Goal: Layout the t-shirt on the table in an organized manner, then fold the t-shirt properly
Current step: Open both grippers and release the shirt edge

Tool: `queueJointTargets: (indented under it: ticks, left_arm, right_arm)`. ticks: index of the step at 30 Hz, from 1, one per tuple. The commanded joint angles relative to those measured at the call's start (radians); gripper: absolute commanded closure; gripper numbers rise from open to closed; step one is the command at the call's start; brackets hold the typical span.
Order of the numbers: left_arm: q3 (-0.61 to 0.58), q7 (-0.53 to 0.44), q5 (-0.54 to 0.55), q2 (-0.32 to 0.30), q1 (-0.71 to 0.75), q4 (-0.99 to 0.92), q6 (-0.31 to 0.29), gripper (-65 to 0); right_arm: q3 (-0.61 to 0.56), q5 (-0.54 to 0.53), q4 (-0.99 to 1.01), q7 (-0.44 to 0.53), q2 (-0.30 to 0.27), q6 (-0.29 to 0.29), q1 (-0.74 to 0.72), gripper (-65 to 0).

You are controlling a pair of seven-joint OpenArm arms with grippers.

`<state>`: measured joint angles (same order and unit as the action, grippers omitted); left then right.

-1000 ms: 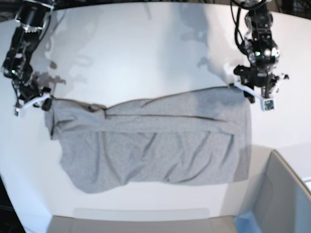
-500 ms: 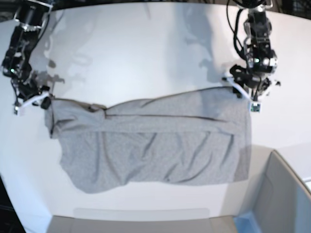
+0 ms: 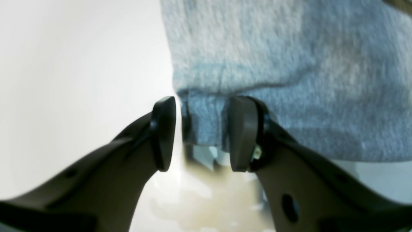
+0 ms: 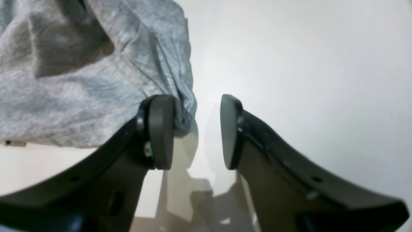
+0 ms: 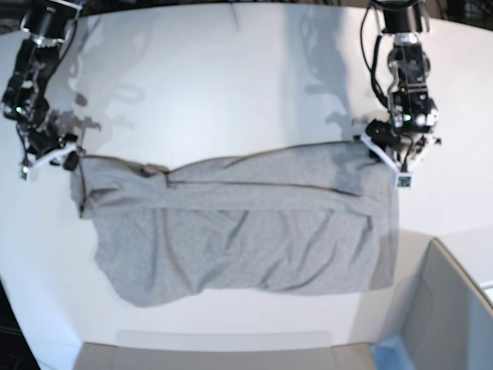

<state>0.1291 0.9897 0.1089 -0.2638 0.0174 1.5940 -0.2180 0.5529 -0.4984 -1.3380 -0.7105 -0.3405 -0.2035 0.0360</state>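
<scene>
While spread crumpled on the table (image 5: 231, 77), t-shirt (image 5: 239, 231) long axis crosswise, folded edge rearward. Left fingers (image 3: 164, 132) released, astride its corner; right fingers (image 4: 161, 129) parted, one touching cloth. Left arm lowered, right barely moved since earlier.

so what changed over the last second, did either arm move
The left gripper lowered over the t-shirt's far corner; its jaws stand open around the hem, not pinching. The right gripper crept slightly away from the shirt's other far corner, jaws open. The shirt's shape and place on the table stayed the same.
</scene>
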Motion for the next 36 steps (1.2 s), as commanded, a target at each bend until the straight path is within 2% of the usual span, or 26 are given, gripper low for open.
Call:
queueJointTargets:
  ticks: [1,4,6,7,8,13,16,20,27,34,35,36]
  left_arm:
    - [0.001,0.001,-0.004,-0.009,-0.007,0.015,-0.002,-25.3]
    - [0.001,0.001,-0.004,-0.009,-0.007,0.015,-0.002,-17.1]
    - [0.007,0.001,-0.004,-0.009,-0.007,0.015,-0.002,-8.3]
    - [0.01,0.001,-0.004,-0.007,-0.007,0.015,-0.002,-4.0]
    - [0.01,0.001,-0.004,-0.007,-0.004,0.015,-0.002,0.0]
    - [0.019,0.002,-0.008,-0.009,-0.001,0.019,-0.002,0.0]
    - [0.096,0.002,-0.005,-0.009,0.002,0.059,-0.002,0.0]
    - [0.125,0.002,-0.005,-0.009,0.023,0.087,-0.002,0.0]
    - [0.12,0.002,-0.004,-0.009,0.072,0.093,-0.004,0.0]
    - [0.12,0.002,-0.004,-0.009,0.072,0.093,-0.004,0.0]
    - [0.12,0.002,-0.004,-0.009,0.072,0.093,-0.004,0.0]
    - [0.12,0.002,-0.004,-0.009,0.072,0.093,-0.004,0.0]
  right_arm:
    - [0.003,-0.01,-0.019,0.018,-0.025,-0.006,-0.012,-21.4]
    - [-0.044,-0.01,-0.011,0.016,-0.048,-0.006,-0.018,-11.6]
    - [-0.061,-0.01,-0.011,0.018,-0.055,-0.004,-0.018,-2.7]
    - [-0.058,-0.01,-0.011,0.018,-0.056,-0.004,-0.02,0.0]
    - [-0.058,-0.01,-0.011,0.018,-0.056,-0.004,-0.021,0.0]
    - [-0.055,-0.009,-0.011,0.018,-0.091,0.002,-0.023,0.0]
    - [-0.043,-0.009,-0.015,0.018,-0.114,0.003,-0.023,0.0]
    - [0.003,-0.009,-0.015,0.016,-0.118,0.0,-0.018,0.0]
    - [0.0,-0.015,-0.027,0.016,-0.116,-0.003,0.014,0.0]
    - [-0.066,-0.019,-0.239,0.012,-0.055,-0.004,0.091,0.0]
    - [-0.07,-0.032,-0.277,0.012,-0.036,-0.004,0.103,-1.3]
    - [-0.07,-0.052,-0.315,0.01,-0.024,-0.004,0.114,-6.2]
